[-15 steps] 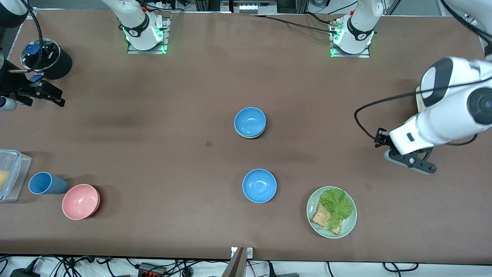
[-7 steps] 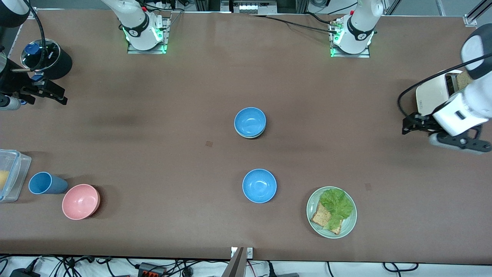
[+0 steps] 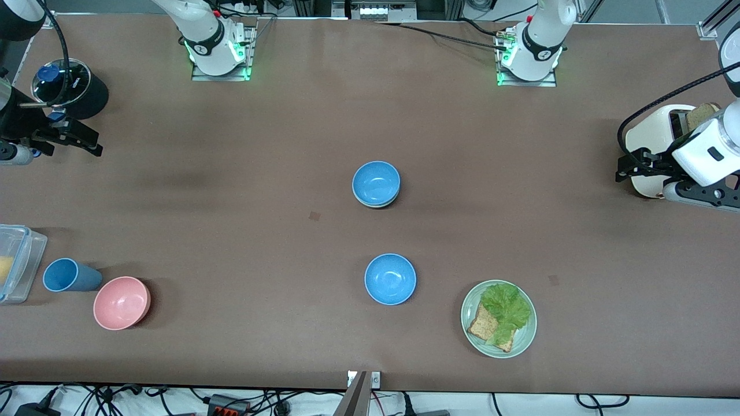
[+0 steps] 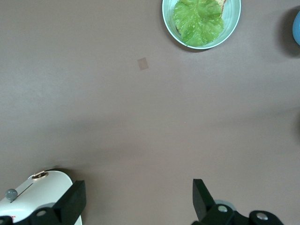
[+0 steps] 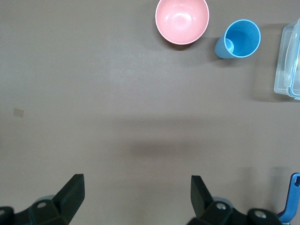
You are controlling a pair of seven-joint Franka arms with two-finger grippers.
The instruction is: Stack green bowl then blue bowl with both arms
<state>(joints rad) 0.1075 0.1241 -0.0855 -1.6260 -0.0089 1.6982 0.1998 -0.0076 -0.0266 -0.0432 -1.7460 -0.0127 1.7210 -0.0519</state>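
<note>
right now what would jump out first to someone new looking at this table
Mid-table, a blue bowl sits nested in the green bowl, whose pale rim just shows beneath it. A second blue bowl stands alone nearer the front camera, beside a green plate of lettuce and bread. Both arms are at the table's ends with open jaws: the left gripper by a white toaster, the right gripper by a black pot.

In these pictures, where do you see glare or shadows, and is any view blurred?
Front view: sharp; a soft highlight inside the blue bowl stacked on the green bowl, and broad faint shadows on the table. Left wrist view: the plate casts a thin shadow; the left gripper is open. Right wrist view: a dim shadow band mid-table; glare in the pink bowl; the right gripper is open.
</note>
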